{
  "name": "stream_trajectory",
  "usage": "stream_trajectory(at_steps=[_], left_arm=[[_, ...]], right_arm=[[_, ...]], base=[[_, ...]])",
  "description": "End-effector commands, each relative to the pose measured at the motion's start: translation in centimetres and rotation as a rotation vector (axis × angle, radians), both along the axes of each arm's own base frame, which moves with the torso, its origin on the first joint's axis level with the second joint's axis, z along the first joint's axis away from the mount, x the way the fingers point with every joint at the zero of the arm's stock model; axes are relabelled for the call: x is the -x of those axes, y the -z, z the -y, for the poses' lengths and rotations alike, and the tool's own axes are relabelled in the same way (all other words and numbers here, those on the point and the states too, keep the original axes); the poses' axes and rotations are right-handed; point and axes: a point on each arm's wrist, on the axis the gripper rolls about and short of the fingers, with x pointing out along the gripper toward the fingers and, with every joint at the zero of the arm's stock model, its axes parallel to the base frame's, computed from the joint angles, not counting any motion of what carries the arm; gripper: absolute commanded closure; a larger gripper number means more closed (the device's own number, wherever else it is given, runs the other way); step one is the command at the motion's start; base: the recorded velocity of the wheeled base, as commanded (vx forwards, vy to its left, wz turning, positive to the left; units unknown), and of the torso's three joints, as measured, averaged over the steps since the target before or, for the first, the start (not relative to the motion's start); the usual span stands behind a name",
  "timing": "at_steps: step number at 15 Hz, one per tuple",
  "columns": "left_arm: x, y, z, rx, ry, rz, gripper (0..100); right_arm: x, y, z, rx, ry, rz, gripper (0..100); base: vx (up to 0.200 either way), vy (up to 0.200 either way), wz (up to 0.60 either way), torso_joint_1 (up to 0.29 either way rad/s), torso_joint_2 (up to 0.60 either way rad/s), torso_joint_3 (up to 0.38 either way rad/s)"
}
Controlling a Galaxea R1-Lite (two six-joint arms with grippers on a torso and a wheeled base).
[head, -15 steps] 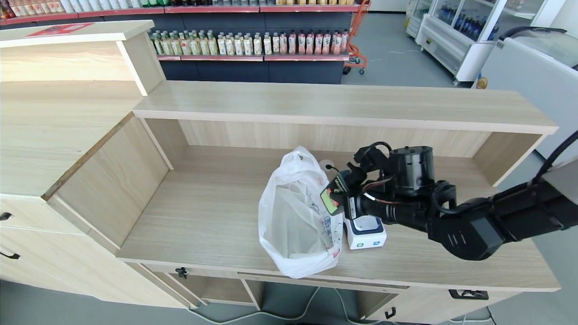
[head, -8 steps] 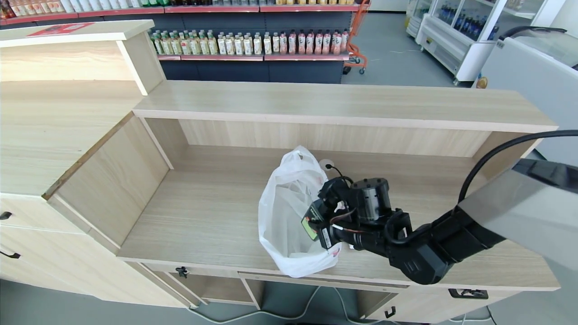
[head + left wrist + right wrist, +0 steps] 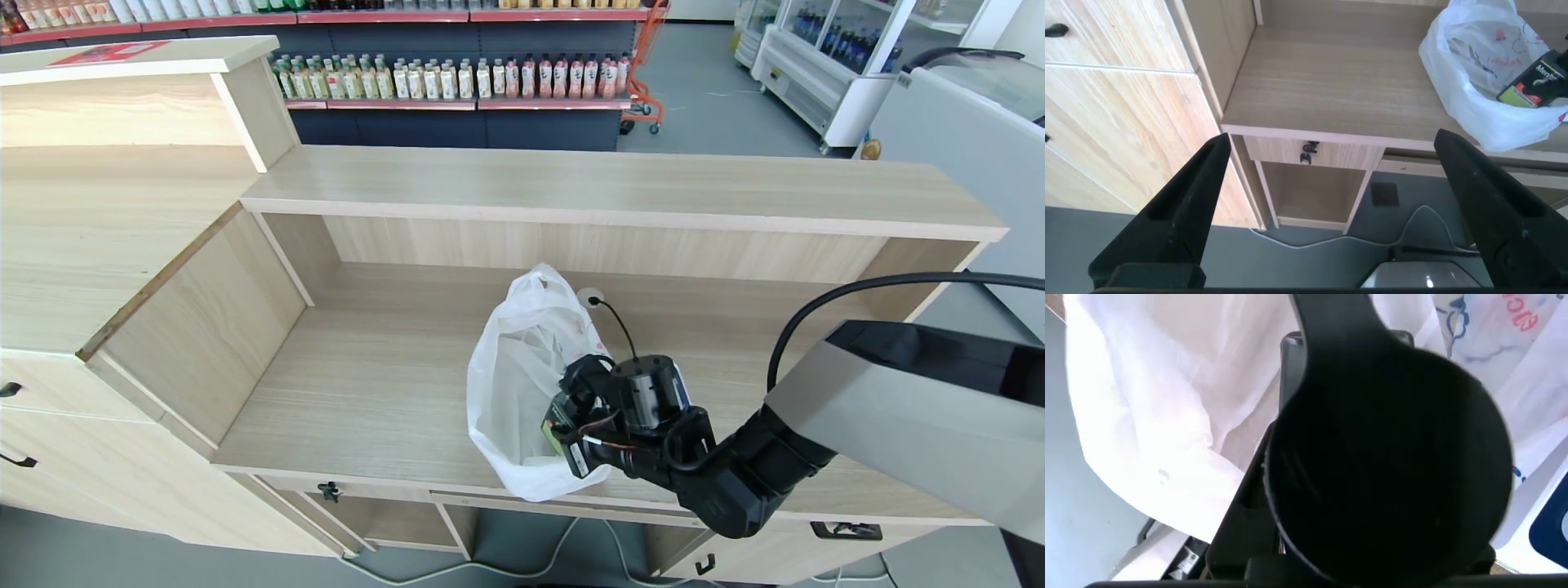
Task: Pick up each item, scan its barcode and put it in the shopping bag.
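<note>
On counter (image 3: 367,392), shopping bag (image 3: 510,384), black cable (image 3: 618,325) behind, right pincer (image 3: 563,439) gripping bottle (image 3: 1533,84)

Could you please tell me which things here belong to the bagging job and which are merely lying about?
Job:
white plastic shopping bag
dark pump bottle with a green label, held by the right gripper at the bag's mouth

Lying about:
rows of drink bottles on the far shelves
orange trolley
white glass-fronted drinks chiller

Right gripper (image 3: 565,441) holds a dark item (image 3: 550,429) in the mouth of the shopping bag (image 3: 510,384)
</note>
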Motion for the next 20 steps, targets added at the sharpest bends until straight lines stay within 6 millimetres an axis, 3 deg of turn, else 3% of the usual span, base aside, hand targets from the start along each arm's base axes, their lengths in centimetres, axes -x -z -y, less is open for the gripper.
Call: stream_trajectory(at_steps=[1,5,6,9,12,13,17,20], left_arm=[[0.0,0.0,0.0,0.000,0.000,-0.001,0],[0.0,0.0,0.0,0.000,0.000,-0.001,0],[0.0,0.0,0.0,0.000,0.000,0.001,0],[0.0,0.0,0.0,0.000,0.000,-0.001,0],[0.0,0.0,0.0,0.000,0.000,-0.001,0],[0.0,0.0,0.0,0.000,0.000,0.001,0],[0.0,0.0,0.0,0.000,0.000,-0.001,0],[0.0,0.0,0.0,0.000,0.000,-0.002,0]], right_arm=[[-0.1,1.1,-0.1,0.020,0.003,-0.017,100],[0.0,1.4,-0.2,0.025,0.003,-0.022,100],[-0.1,1.6,-0.2,0.029,0.004,-0.025,0],[-0.2,1.5,-0.1,0.036,0.001,-0.014,0],[-0.5,0.1,-0.3,-0.023,0.003,0.055,0],[-0.6,-2.3,0.1,-0.071,0.012,0.100,0],[0.6,-8.3,2.6,-0.239,0.086,0.135,0],[4.0,-11.3,7.4,-0.283,0.170,0.146,0]], base=[[0.000,0.000,0.00,0.000,0.00,0.000],[0.000,0.000,0.00,0.000,0.00,0.000],[0.000,0.000,0.00,0.000,0.00,0.000],[0.000,0.000,0.00,0.000,0.00,0.000],[0.000,0.000,0.00,0.000,0.00,0.000],[0.000,0.000,0.00,0.000,0.00,0.000],[0.000,0.000,0.00,0.000,0.00,0.000],[0.000,0.000,0.00,0.000,0.00,0.000]])
